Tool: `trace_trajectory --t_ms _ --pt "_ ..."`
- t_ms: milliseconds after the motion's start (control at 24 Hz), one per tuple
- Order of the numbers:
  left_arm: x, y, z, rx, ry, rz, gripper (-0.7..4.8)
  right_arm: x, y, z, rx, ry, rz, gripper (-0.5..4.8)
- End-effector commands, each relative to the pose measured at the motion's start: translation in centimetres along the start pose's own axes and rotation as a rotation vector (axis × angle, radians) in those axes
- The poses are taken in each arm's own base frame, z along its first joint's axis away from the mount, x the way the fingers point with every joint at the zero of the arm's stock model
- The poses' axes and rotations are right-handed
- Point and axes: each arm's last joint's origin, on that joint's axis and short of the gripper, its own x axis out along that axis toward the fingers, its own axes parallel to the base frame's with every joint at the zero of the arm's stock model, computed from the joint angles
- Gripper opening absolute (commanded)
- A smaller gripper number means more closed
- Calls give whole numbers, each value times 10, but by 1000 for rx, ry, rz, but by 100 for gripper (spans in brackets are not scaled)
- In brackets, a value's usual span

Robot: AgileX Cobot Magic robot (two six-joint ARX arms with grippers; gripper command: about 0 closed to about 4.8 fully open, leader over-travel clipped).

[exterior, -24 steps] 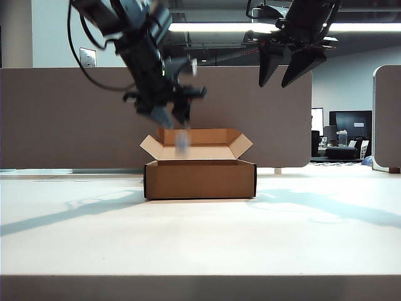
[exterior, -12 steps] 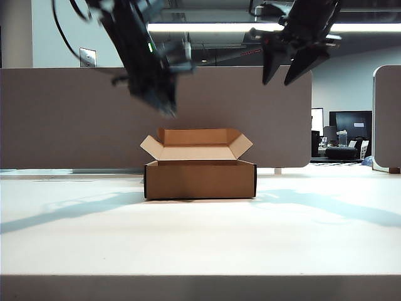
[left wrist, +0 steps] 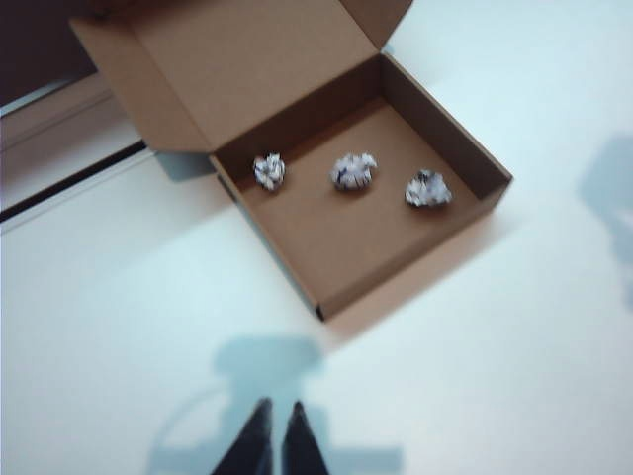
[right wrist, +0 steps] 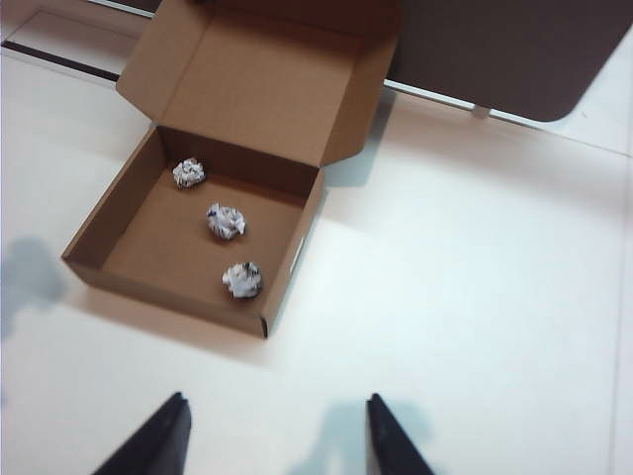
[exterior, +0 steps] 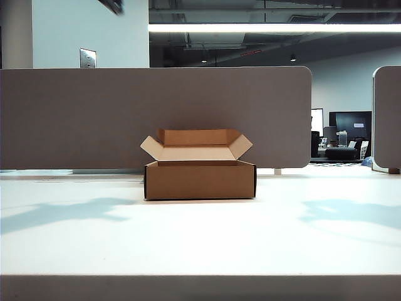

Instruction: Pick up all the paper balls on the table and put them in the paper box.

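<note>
Black fingers of the left gripper [left wrist: 277, 440] sit together, empty; the right gripper [right wrist: 277, 435] stands apart, empty, both above bare table [right wrist: 475, 297]. Beyond, three paper balls [left wrist: 353, 170] rest inside the paper box [left wrist: 396, 287]. Risk appears slight: a descending arm could clip an upright flap.

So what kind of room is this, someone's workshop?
More likely an open-plan office: a grey-brown divider panel stands behind the table, long ceiling strip lights run overhead, and desks with dark monitors sit in the background at right.
</note>
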Motion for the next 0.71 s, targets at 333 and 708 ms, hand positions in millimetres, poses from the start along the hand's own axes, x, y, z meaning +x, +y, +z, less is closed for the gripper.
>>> trace_trajectory --t_ms 333,708 --pt "-101 -18 -139 -148 -120 -8 16 -108 1 -92 170 -130 -49 196" --pt "-90 -31 -247 -210 -510 126 17 -79 10 -227 155 -339 -2 76"
